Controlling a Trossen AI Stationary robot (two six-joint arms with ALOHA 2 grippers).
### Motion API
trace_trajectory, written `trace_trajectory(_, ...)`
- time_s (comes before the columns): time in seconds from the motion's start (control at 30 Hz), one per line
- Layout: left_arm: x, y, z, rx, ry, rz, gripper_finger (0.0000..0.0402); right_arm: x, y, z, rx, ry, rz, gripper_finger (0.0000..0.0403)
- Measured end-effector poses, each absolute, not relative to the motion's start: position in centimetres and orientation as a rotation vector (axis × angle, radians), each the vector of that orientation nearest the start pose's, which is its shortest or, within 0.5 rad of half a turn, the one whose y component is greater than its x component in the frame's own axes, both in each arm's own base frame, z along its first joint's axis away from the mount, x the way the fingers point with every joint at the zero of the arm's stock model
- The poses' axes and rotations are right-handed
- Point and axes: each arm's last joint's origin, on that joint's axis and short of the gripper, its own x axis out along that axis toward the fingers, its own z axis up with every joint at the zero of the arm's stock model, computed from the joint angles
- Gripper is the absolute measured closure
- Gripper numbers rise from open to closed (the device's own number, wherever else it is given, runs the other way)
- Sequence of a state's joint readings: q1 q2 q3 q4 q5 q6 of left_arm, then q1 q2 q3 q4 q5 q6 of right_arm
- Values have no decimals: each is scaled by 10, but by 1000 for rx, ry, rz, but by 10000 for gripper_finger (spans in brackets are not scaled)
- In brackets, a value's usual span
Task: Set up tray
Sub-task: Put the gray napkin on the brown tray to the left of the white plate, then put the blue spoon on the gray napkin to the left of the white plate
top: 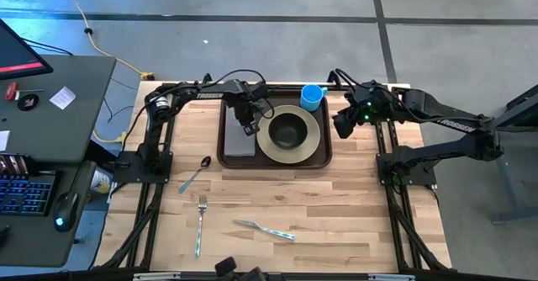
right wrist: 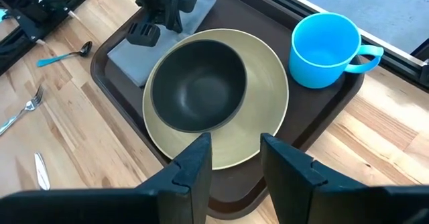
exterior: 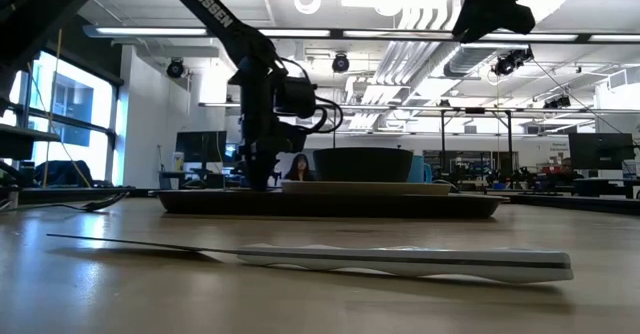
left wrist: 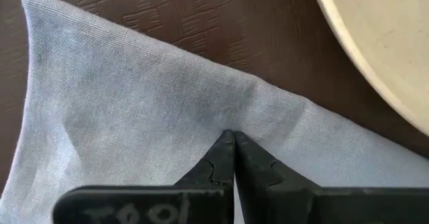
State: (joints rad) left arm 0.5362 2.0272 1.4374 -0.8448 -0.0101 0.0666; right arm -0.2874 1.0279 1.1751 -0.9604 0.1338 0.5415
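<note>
The dark brown tray (top: 324, 156) lies at the table's far middle. On it lie a grey napkin (top: 236, 140) at its left, a beige plate (top: 309, 140) with a dark bowl (top: 288, 130) on it, and a blue cup (top: 312, 97) at its far right corner. My left gripper (left wrist: 233, 135) points down on the napkin, fingers shut; it also shows in the low view (exterior: 262, 179). My right gripper (right wrist: 234, 150) is open and empty, in the air at the tray's right end (top: 343, 123). My left gripper meets the napkin close to its edge beside the plate (left wrist: 258, 93), from above, pointing down. Its shut fingertips (left wrist: 224, 147) stand on the cloth, and creases run toward them. Whether a pucker is pinched between them I cannot tell. The napkin lies on the tray floor.
On the bare wood near the tray lie a blue-handled spoon (top: 195, 174), a fork (top: 201, 222) and a knife (top: 265, 229), which also shows in the low view (exterior: 400, 259). A desk with a keyboard and mouse stands left of the table (top: 50, 146).
</note>
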Motion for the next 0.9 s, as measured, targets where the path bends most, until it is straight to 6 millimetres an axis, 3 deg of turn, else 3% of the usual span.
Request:
trace_trajectory(0.63,333,198,166,-329,1429,397,362,175,-56,355,574,686,-620,284)
trace_trajectory(0.9,325,203,200,-395,1538,411,351,175,-56,355,566,684,-628,284)
